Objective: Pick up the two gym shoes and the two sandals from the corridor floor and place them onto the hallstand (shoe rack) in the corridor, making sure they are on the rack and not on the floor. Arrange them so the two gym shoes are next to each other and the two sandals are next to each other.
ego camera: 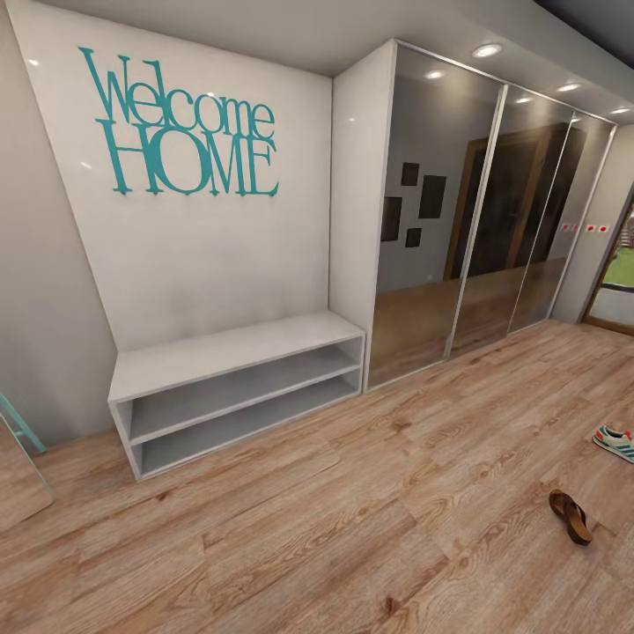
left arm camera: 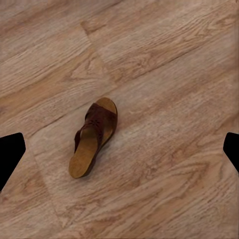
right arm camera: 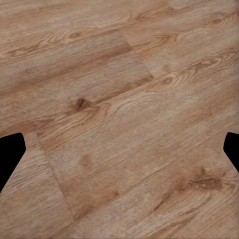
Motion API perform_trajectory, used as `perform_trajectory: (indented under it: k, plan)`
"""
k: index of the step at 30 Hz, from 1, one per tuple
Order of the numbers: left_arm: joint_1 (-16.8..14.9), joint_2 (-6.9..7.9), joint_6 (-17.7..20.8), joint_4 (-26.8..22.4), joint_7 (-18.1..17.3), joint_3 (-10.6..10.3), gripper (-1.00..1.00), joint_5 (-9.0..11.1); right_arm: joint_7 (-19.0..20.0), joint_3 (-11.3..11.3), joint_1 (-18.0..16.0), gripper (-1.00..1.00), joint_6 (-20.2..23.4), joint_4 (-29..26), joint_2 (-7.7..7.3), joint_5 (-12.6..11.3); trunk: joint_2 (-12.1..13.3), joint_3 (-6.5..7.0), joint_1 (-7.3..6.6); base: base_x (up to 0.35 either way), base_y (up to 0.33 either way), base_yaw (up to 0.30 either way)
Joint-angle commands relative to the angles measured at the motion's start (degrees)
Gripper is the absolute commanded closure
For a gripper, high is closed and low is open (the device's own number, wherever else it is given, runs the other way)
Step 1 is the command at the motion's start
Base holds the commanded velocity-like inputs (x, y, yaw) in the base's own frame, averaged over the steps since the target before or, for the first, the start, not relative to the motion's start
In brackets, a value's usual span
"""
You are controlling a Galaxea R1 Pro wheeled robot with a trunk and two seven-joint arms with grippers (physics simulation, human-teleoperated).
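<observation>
Floor [ego camera: 370, 528]: wood planks; shoes lie on it, none racked yet.
Bench [ego camera: 238, 348]: plain white, two tiers, no upper shelves, far left. Likely the rack.
Sneaker [ego camera: 614, 442]: right edge, partly cropped; easy to lose on a turn.
Sandal [ego camera: 570, 515]: near right, just near of the sneaker. Flat, so fingers may skid over it.
Second sandal [left arm camera: 94, 138]: below left gripper [left arm camera: 119, 152], sole down.
Left gripper: fingers spread, empty.
Right gripper [right arm camera: 119, 152]: fingers spread, bare planks below.
</observation>
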Motion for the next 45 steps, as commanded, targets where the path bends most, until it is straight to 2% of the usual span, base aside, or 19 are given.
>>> perform_trajectory:
  k: [1, 10, 38, 45]
  plan:
    - [-0.3, -0.04, -0.2, 0.1, 0.0, 0.0, -1.00, 0.1, 0.0, 0.0, 0.0, -1.00, -0.3, 0.1, -0.01, 0.0, 0.0, -0.06, 0.00, 0.000, 0.000, 0.000]
    - [-1.2, -0.02, -0.3, 0.2, -0.5, 0.1, -1.00, 0.1, 0.3, 0.0, 0.0, -1.00, -0.6, 0.4, -0.12, 0.1, 0.0, -0.06, 0.00, 0.000, 0.000, 0.000]
    - [-0.6, 0.01, -0.4, 0.5, -0.6, 0.3, -1.00, 0.1, 0.1, 0.1, -0.1, -1.00, -0.7, 0.1, 0.28, -0.1, 0.0, -0.06, 0.00, 0.000, 0.001, 0.000]
    - [-0.6, 0.03, -0.4, 0.4, -0.6, 0.3, -1.00, 0.1, 0.1, 0.1, -0.1, -1.00, -0.7, 0.1, 0.30, -0.1, 0.0, -0.06, 0.00, 0.000, 0.158, 0.000]
